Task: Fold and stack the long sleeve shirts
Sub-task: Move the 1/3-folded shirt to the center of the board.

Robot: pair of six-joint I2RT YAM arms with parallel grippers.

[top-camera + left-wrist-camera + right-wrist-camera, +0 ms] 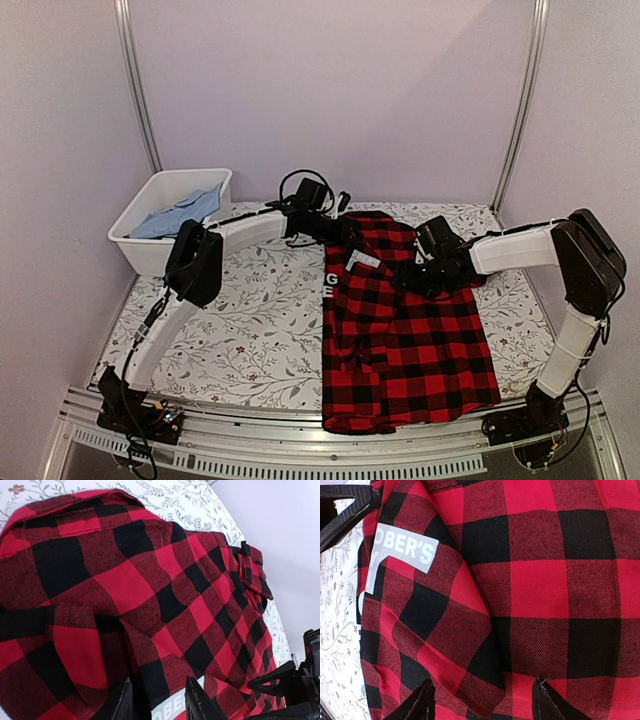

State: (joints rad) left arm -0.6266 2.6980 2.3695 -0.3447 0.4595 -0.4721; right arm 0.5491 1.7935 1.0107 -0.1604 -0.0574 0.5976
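looks like you're early on: the red-and-black shirt (405, 330) lies spread out well right of the white bin (165, 225), nothing stacked, blue cloth (180, 215) waiting in that bin, right gripper (480, 700) partly closed at the shirt, left gripper (160, 702) straddling a fold, can't tell if pinching

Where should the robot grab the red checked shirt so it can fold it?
Probably the fold beside the white tag, near the collar end of the shirt. Come straight down from above. The shirt lies flat on the table, so only a fold or an edge gives something to pinch.
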